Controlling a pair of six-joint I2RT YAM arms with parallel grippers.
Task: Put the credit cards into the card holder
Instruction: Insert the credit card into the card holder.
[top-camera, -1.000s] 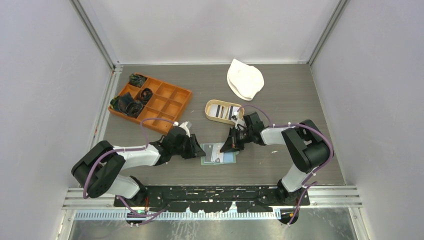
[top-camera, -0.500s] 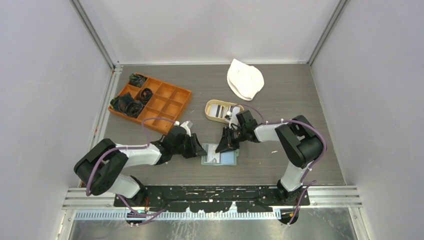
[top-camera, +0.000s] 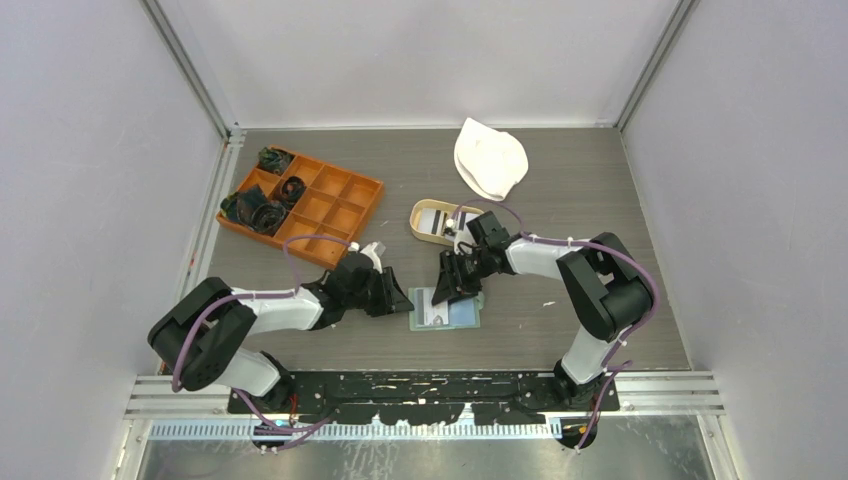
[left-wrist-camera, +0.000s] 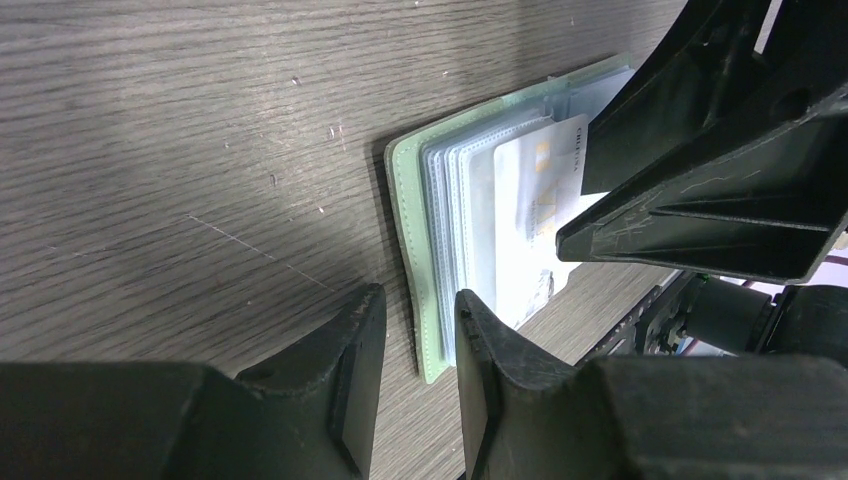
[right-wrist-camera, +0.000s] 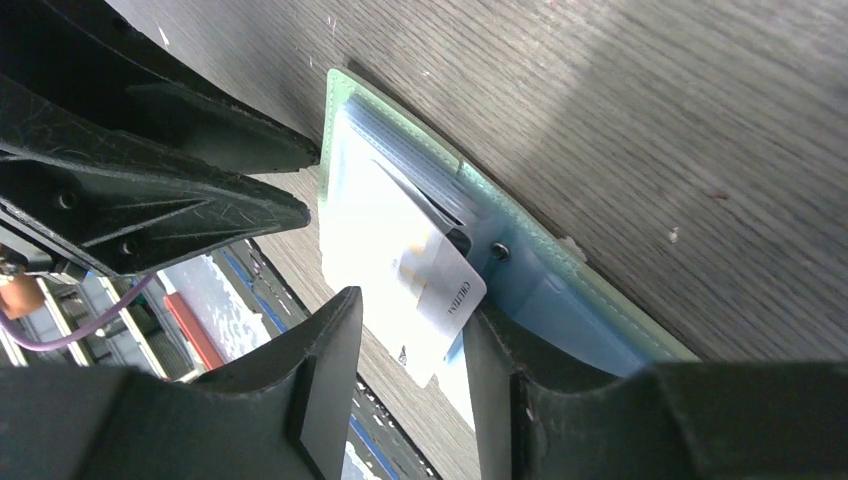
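The sage-green card holder (top-camera: 452, 311) lies open on the table between my two grippers. A white card (right-wrist-camera: 440, 285) lies in its pale blue pockets (left-wrist-camera: 455, 190), one printed corner sticking out. My right gripper (top-camera: 452, 284) hovers over the holder's far edge, and its jaws (right-wrist-camera: 410, 315) stand apart on either side of that corner with nothing held. My left gripper (top-camera: 396, 299) is at the holder's left edge (left-wrist-camera: 405, 200). Its jaws (left-wrist-camera: 420, 335) are a little apart, straddling the green rim, and one finger (left-wrist-camera: 490, 350) lies over the pockets. More credit cards (top-camera: 438, 223) lie in the tan tray.
The oval tan tray (top-camera: 421, 210) sits just behind the right gripper. An orange compartment box (top-camera: 330, 205) with dark cord bundles (top-camera: 255, 208) stands at the back left. A white cloth (top-camera: 490, 158) lies at the back centre. Grey walls close in both sides.
My right gripper has gone from shut to open, letting go of the white card, which now rests in the holder. The right arm has shifted slightly left. The left gripper has not moved.
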